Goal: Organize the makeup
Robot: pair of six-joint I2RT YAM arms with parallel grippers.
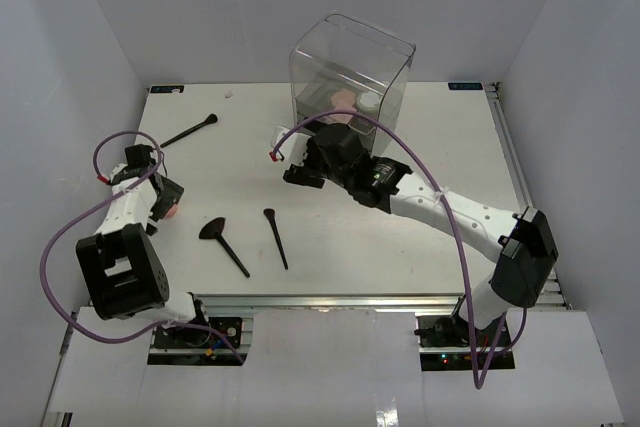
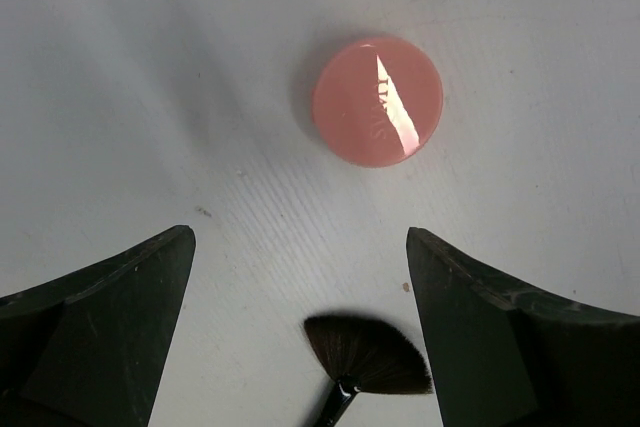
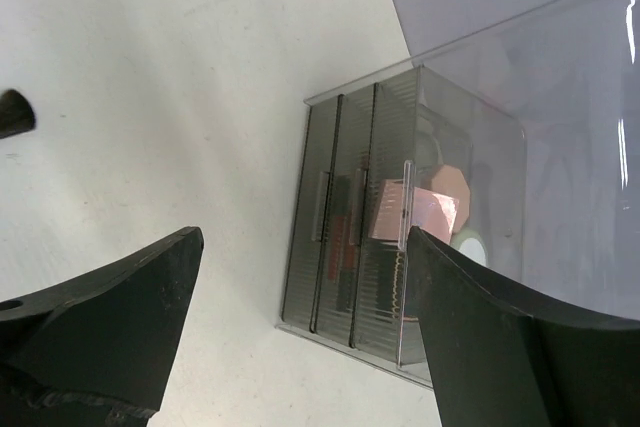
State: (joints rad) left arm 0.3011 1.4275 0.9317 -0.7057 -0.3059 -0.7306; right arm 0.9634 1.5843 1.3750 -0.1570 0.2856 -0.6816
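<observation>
A pink round compact [image 2: 378,100] lies on the white table ahead of my left gripper [image 2: 300,247], which is open and empty above it; in the top view the compact [image 1: 173,210] peeks out beside that gripper [image 1: 160,197]. A black fan brush [image 2: 365,352] lies between the left fingers, on the table below them; it also shows in the top view [image 1: 213,230]. Two more black-handled brushes lie mid-table [image 1: 276,239] and at the far left [image 1: 190,131]. My right gripper [image 3: 305,237] is open and empty in front of the box's dark drawers. Pink square compacts [image 3: 415,212] and a white jar [image 3: 472,247] sit inside.
The tall clear plastic box [image 1: 350,72] with dark drawers [image 3: 340,247] stands at the back centre; red-and-black sticks [image 3: 345,237] show through a drawer. The right arm [image 1: 440,207] stretches across the table's right half. White walls close in the sides.
</observation>
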